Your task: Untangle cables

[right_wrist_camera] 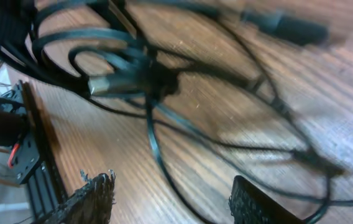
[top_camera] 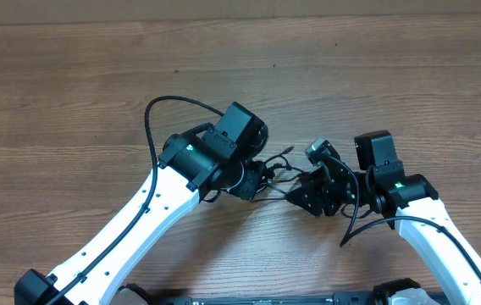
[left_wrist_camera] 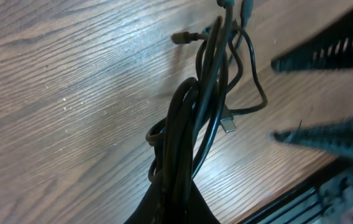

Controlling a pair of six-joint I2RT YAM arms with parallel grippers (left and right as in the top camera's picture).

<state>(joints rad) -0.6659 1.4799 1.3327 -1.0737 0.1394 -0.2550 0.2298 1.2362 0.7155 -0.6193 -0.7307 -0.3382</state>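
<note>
The cables (top_camera: 276, 172) are a tangled bunch of thin black cords held up above the wooden table, between my two grippers. My left gripper (top_camera: 256, 180) is shut on the bunch. In the left wrist view the cords (left_wrist_camera: 192, 118) rise out of its shut jaws (left_wrist_camera: 175, 202), and a silvery plug (left_wrist_camera: 228, 122) hangs off a loop. My right gripper (top_camera: 298, 196) faces the bunch from the right, and its fingers (left_wrist_camera: 325, 59) show in the left wrist view. In the right wrist view it (right_wrist_camera: 170, 193) stands open, a thin strand (right_wrist_camera: 158, 155) runs across the gap, and a silvery-tipped plug (right_wrist_camera: 111, 85) lies beyond.
The wooden table (top_camera: 96, 85) stretches on all sides. A black frame rail (right_wrist_camera: 30, 155) runs along the table's near edge. Thicker black wires (top_camera: 164, 106) loop from both arms over the table.
</note>
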